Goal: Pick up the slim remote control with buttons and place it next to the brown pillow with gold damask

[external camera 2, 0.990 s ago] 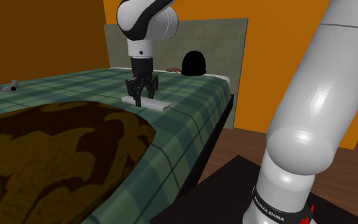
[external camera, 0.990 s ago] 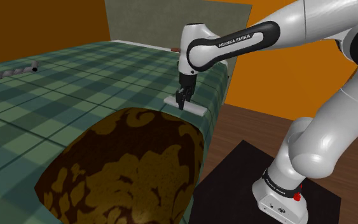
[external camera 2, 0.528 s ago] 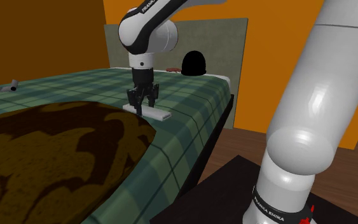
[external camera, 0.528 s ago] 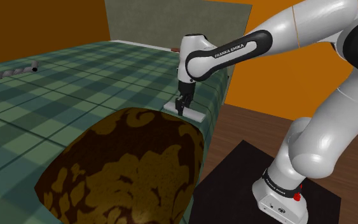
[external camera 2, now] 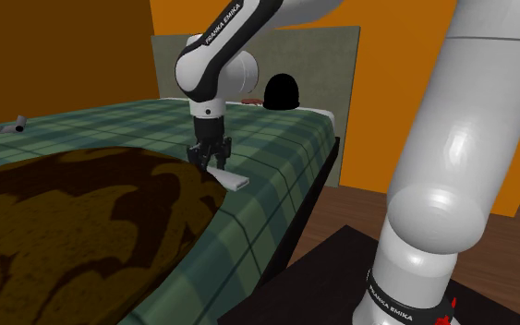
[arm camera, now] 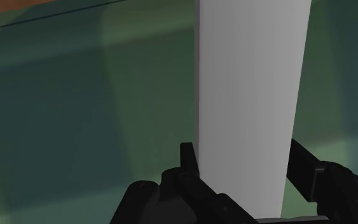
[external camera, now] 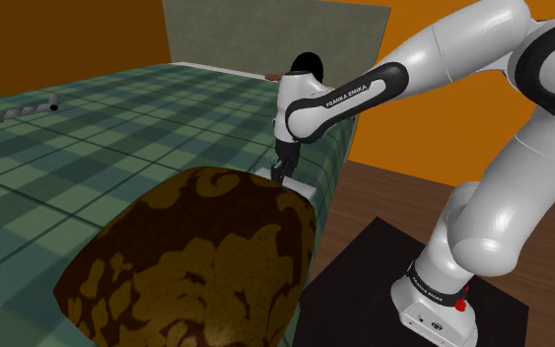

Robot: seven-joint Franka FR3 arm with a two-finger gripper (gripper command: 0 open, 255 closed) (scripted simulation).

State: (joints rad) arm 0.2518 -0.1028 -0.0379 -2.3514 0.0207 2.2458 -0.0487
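White remote sits clasped in the end effector.

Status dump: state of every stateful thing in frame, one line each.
end effector: shut on the white remote.
white remote: clasped between the fingers, right beside the edge of the brown-and-gold pillow; contact with the cover unclear.
brown-and-gold pillow: lying on the plaid bedcover.
grey cylinder: lying on its side on the bedcover, far from the arm.

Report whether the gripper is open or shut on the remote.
Shut. In the wrist view the gripper has both fingers pressed against the sides of the white remote.
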